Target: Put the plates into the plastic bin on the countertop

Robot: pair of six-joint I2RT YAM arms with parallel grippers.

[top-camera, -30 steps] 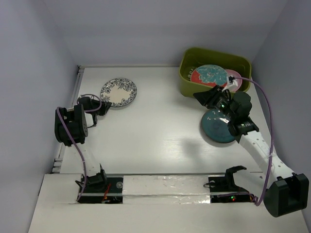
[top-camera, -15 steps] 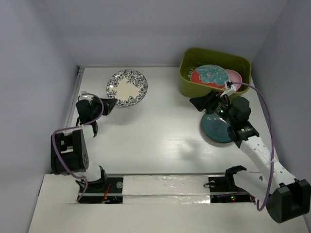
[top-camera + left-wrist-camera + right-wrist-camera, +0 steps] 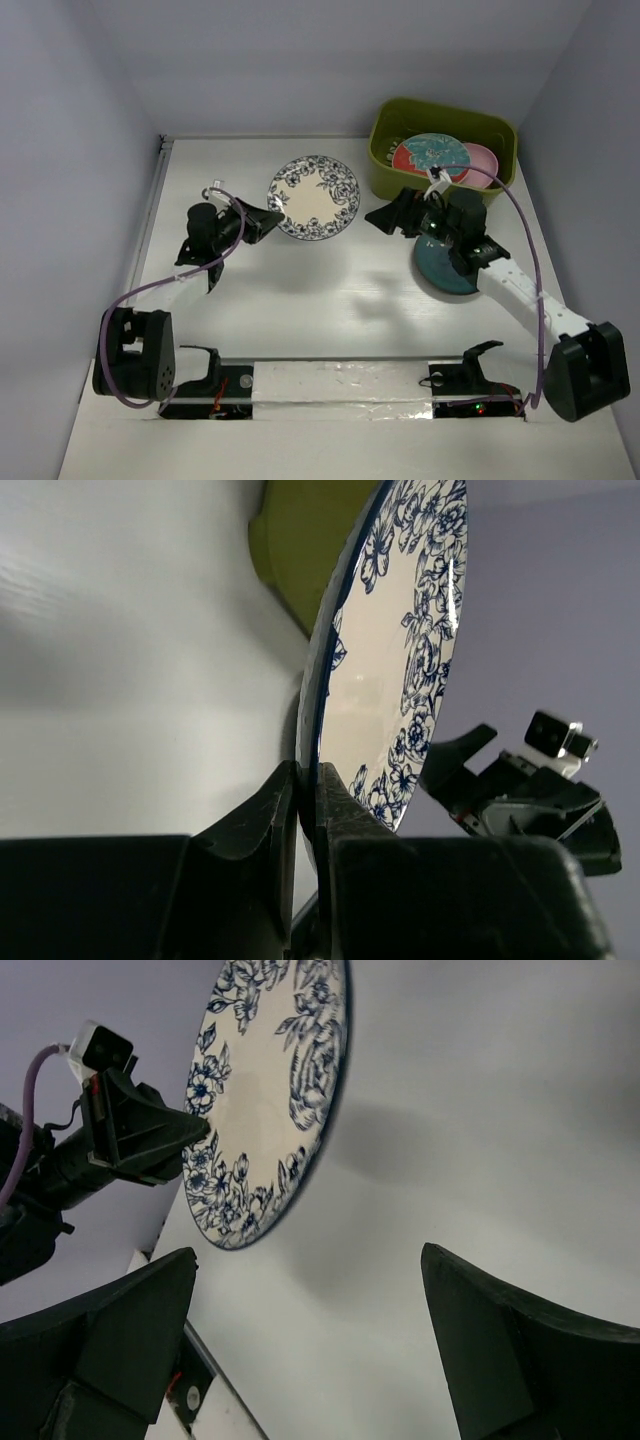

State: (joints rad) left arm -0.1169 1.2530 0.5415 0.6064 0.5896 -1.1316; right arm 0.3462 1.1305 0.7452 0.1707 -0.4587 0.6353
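Clamped on the near-left rim of the white floral plate [image 3: 315, 197], the left gripper [image 3: 268, 215] is seen with its two fingers [image 3: 262, 825] pressed shut against the rim's edge. The plate is held tilted to the left of the plastic bin [image 3: 385, 172], close to its left wall but apart from it, and a shadow is cast by it on the countertop [image 3: 300, 290] in the right wrist view. The right gripper [image 3: 385, 213] is found just off the bin's near-left corner, between the bin and the held plate, with its fingers spread wide apart and nothing between them; the floral plate is faced by them but not touched. A dark teal plate [image 3: 440, 270] is laid flat on the countertop just in front of the bin's near wall, partly covered by the right arm. Inside the bin, a red-and-teal floral plate [image 3: 430, 152] is seen lying over a pink plate [image 3: 486, 160], and parts of other plates are hidden beneath them.
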